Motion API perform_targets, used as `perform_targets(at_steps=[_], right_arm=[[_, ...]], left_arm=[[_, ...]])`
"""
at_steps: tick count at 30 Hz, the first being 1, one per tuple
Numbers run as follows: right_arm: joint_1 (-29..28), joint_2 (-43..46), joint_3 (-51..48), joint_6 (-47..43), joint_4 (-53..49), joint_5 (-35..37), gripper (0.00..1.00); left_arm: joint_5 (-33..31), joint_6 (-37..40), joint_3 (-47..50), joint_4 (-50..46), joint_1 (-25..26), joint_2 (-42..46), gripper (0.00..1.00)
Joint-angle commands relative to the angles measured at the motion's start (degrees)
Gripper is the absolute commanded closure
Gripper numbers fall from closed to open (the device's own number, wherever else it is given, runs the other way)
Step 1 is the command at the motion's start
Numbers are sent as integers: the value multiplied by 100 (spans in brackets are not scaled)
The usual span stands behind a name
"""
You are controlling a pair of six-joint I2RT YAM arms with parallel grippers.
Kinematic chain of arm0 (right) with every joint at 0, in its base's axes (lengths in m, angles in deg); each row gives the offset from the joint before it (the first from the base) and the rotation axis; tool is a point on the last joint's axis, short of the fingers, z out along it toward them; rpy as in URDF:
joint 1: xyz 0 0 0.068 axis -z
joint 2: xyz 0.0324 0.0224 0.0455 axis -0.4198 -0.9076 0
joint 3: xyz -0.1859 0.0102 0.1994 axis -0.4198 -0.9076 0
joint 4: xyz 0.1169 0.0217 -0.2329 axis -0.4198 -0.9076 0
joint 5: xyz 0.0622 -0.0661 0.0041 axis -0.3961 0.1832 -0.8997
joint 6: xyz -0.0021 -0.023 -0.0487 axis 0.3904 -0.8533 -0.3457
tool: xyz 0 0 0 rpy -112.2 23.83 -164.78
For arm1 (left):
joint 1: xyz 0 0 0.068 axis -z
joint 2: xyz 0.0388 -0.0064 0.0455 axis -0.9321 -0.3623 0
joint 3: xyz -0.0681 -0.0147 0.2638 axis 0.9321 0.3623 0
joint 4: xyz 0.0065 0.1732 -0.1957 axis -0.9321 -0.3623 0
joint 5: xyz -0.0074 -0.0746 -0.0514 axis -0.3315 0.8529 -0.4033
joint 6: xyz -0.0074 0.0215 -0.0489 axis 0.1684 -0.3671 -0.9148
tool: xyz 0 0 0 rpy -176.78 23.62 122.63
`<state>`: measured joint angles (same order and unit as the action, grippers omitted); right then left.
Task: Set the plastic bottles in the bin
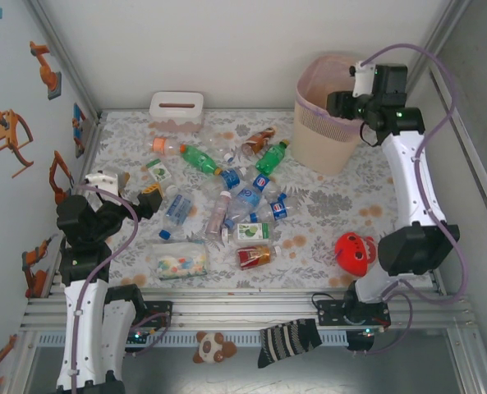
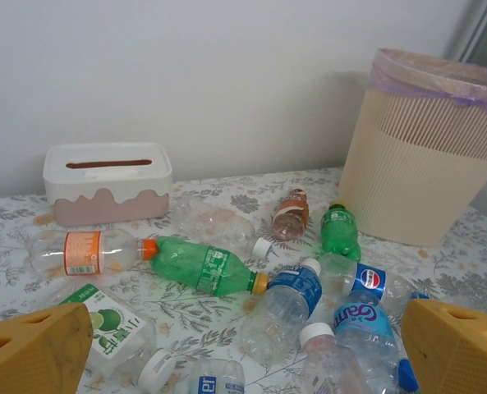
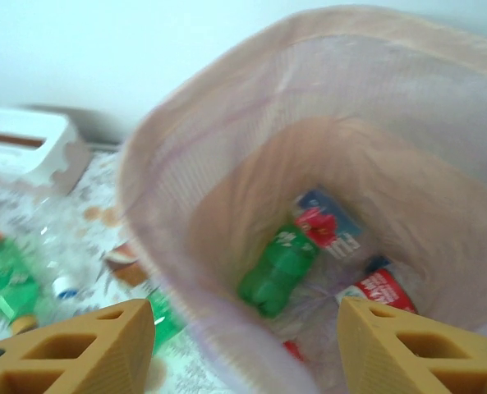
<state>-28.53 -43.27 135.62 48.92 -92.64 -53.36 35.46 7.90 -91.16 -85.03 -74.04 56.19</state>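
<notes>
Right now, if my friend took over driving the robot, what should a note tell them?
Left claw: open, empty, high over the table beside the pile of plastic bottles.
Right claw: jaws apart, nothing between them, above the bin at the far right.
Done: a few bottles lie in the bin, among them a green bottle and red-labelled ones.
Left: about a dozen bottles on the table, from the orange-capped one near the tissue box to the red one near the front.
Leave the clear packet and red toy.

Overhead view; right wrist view bin-facing
</notes>
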Motion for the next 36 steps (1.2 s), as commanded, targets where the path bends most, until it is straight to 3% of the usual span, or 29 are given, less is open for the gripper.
perform_targets(at_steps=[1,6,10,18,26,36], right_arm=[[-206,508,-587,-986,384,-1127,40],[-895,1127,-1320,-2489,-56,-1760,39],[-1531,1335,-1542,-3325,-702,-1804,39],[-3122,1703,-2254,-4219,-1249,-788,38],[-4501,1694,-3174,-4404,-1124,9,38],[-5393,1178,-4289,-4064,-231,588,38]], left_arm=[[88,7,-157,78,-8,19,4],[89,0,-162,78,-8,4,4],[98,-15,-160,93,-8,-35,4],[89,-5,-163,95,-14,-31,4],[87,-2,-159,88,-17,-66,4],[82,4,-152,67,-8,-44,4]])
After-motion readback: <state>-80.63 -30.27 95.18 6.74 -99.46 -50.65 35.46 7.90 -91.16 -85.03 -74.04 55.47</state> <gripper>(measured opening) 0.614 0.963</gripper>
